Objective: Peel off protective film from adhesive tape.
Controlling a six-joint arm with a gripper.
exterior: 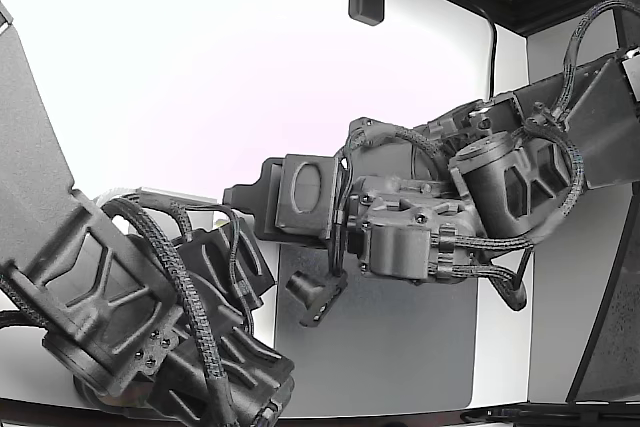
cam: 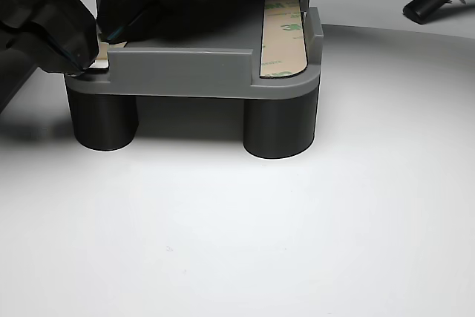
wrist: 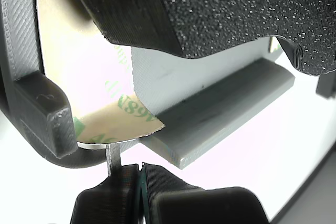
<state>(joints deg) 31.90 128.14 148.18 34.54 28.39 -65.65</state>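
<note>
Down low at the grey fixture (cam: pixel 185 72), perched on two dark cylindrical legs (cam: pixel 102 120). Gripper (wrist: pixel 140 169) pinched tight, jaws pressed together on a thin tab of the protective film (wrist: pixel 113 156) at the fixture's corner. Beige tape liner (wrist: pixel 113 121) with green print lying in the tray, edge curling. Second strip (cam: pixel 283 31) sitting flat in the far slot.

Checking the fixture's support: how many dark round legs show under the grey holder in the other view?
2: one leg under the holder at that view's left, beneath the gripper; another under its right end. Any behind would be hidden.
</note>
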